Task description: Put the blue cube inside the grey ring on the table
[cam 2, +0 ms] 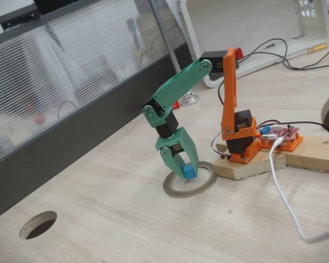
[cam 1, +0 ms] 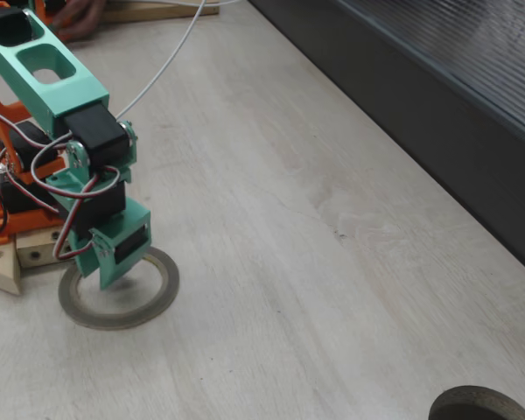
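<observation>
One table point(cam 2: 126, 219), pale wood, grey ring point(cam 2: 189, 186) flat on it. My gripper point(cam 2: 184, 171) hangs over the ring's opening, fingers narrowly spread, pinching the blue cube point(cam 2: 188, 172) by opposite faces. Cube looks light, rigid, matte, so I expect no slip.

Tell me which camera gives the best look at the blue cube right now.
The fixed view facing the ribbed wall panel: the blue cube shows plainly between the gripper's fingers, over the grey ring. In the other fixed view, the gripper body hides it.
</observation>
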